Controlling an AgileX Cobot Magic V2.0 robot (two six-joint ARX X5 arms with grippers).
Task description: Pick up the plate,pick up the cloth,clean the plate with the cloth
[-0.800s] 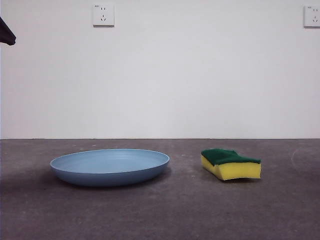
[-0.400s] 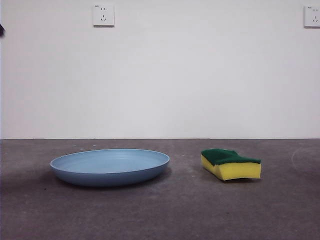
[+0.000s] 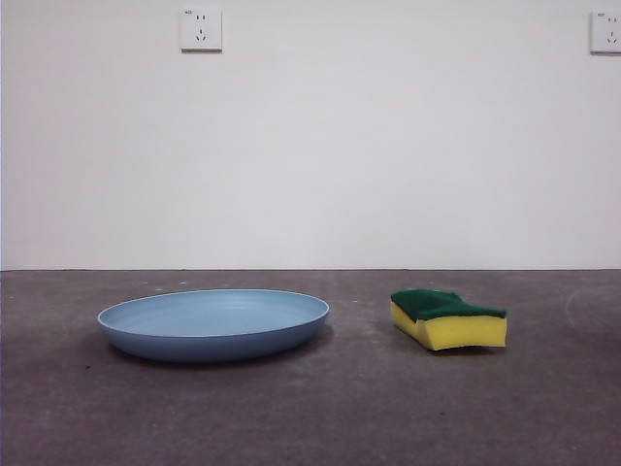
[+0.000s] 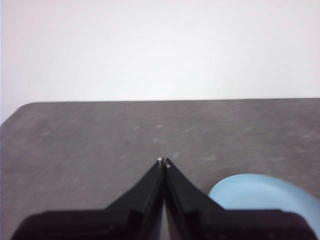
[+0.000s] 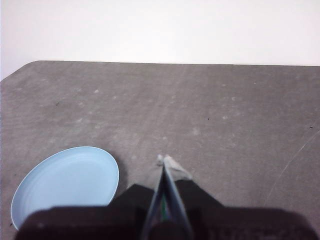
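Observation:
The light blue plate (image 3: 213, 325) lies flat on the dark table, left of centre in the front view. The cloth, a yellow sponge with a green top (image 3: 448, 318), lies to its right, a short gap away. No arm shows in the front view. My left gripper (image 4: 163, 161) is shut and empty, above the table beside the plate (image 4: 265, 192). My right gripper (image 5: 163, 160) is shut and empty, high above the table, with the plate (image 5: 67, 182) off to one side. The sponge does not show clearly in either wrist view.
The grey table (image 3: 310, 417) ends at a white wall with two sockets (image 3: 200, 29) (image 3: 605, 31). The table's rounded far corner shows in the left wrist view (image 4: 25, 107).
A black arm tip at the front view's top left corner has drawn out of view. The plate and sponge have not moved.

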